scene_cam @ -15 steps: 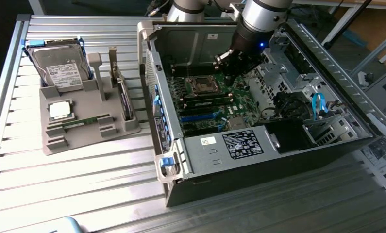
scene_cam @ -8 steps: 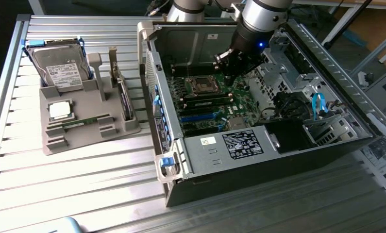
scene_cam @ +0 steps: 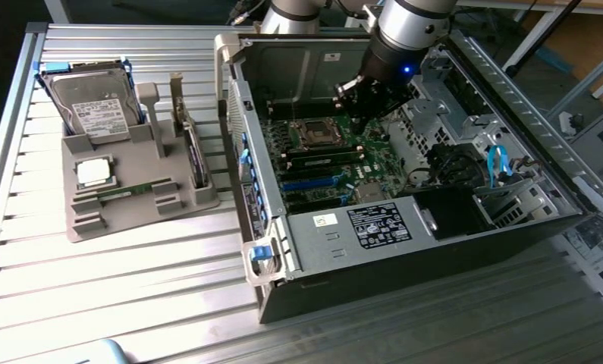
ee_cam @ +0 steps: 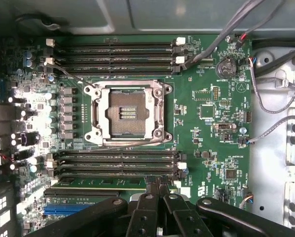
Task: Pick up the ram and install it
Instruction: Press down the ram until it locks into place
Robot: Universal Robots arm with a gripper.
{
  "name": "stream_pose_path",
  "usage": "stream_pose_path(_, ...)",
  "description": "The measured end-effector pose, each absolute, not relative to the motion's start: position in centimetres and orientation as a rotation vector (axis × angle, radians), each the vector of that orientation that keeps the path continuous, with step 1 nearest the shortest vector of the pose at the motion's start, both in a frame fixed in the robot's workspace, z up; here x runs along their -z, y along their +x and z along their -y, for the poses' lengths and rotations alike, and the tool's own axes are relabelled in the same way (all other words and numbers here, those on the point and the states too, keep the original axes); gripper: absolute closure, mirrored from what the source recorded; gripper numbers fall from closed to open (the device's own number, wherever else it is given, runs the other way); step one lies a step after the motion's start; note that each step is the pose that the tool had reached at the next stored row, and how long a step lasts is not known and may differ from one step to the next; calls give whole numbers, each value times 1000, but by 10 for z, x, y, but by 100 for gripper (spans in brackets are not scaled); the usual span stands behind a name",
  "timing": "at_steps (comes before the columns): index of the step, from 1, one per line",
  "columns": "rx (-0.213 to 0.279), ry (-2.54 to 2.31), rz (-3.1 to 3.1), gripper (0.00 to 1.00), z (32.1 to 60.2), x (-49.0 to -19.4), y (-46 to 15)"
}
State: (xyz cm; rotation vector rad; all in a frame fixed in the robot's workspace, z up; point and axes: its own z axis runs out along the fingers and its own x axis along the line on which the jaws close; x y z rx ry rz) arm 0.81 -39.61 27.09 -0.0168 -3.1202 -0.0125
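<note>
Slatted metal bench (scene_cam: pixel 98 303), grey parts tray (scene_cam: pixel 89 224) at exterior view's left, open PC case (scene_cam: pixel 403 250) at its right. Ram (scene_cam: pixel 131 191) flat in a tray slot, just below the square CPU chip (scene_cam: pixel 94 171), with hard drive (scene_cam: pixel 91 106) propped behind and expansion card (scene_cam: pixel 195 155) upright beside. Gripper (scene_cam: pixel 367 102) inside the case, well apart from the ram, low over the mobo.

Wrist view: fingertips (ee_cam: pixel 157 185) pinched together, nothing visible between them, parked at the edge of the DIMM slots (ee_cam: pixel 118 160) near the empty CPU socket (ee_cam: pixel 124 113). Green strip alongside those slots: seated stick or bare board, can't tell.

Judged as pick-up not done, ram untouched in tray.

To do the grab well, prob.:
- Clear case wall and loose cables before any sideways travel.
- Spread jaws before descent, not at contact.
- Grip mid-length across the thin faces, board square to the fingers, so no swing or twist.
- Straight lift out of the tray slot, no drag on its walls.
- For seating: notch matched to slot key, latches open, even push along the top edge.
</note>
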Motion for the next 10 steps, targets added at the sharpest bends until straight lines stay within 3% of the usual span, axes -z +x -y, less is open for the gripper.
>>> stream_pose_path(10,13,-52,3120,89,396,-271,8)
